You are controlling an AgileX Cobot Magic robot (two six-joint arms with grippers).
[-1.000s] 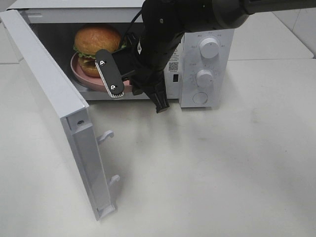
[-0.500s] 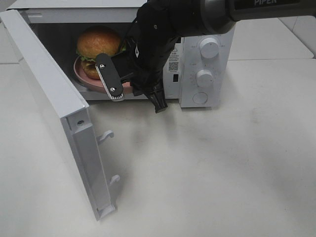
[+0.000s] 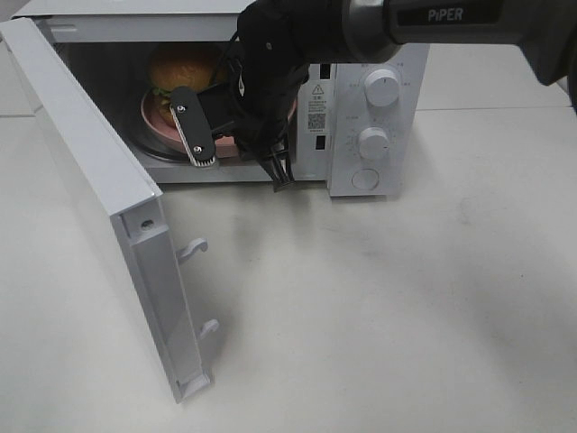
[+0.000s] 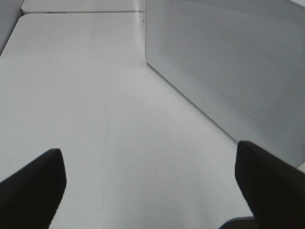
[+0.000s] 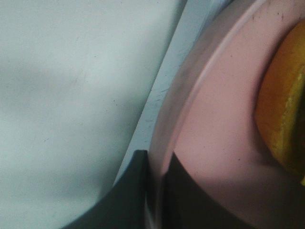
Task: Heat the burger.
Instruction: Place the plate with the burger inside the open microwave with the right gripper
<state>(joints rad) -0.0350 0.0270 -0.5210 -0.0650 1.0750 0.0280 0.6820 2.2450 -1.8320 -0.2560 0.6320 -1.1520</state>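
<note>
Inside, the burger [image 3: 180, 68] sits on the pink plate [image 3: 151, 115] within the cavity of the white microwave [image 3: 397, 176], toward the back; only its bun top and a little of its side show past the arm. The microwave door [image 3: 81, 153] stands swung wide to the left. The right hand [image 3: 233, 144] reaches across into the opening, and the right wrist view shows its dark fingers [image 5: 133, 186] closed narrow on either side of the plate's near rim [image 5: 214, 119], pinching it, with the orange edge of the burger [image 5: 286, 109] just beyond. The plate's rim lies at the front lip of the cavity, next to the worktop [image 3: 406, 316]. The left hand [image 4: 152, 191] hangs spread wide and holds nothing, over bare worktop [image 4: 95, 95] beside a white perforated panel [image 4: 228, 62]
</note>
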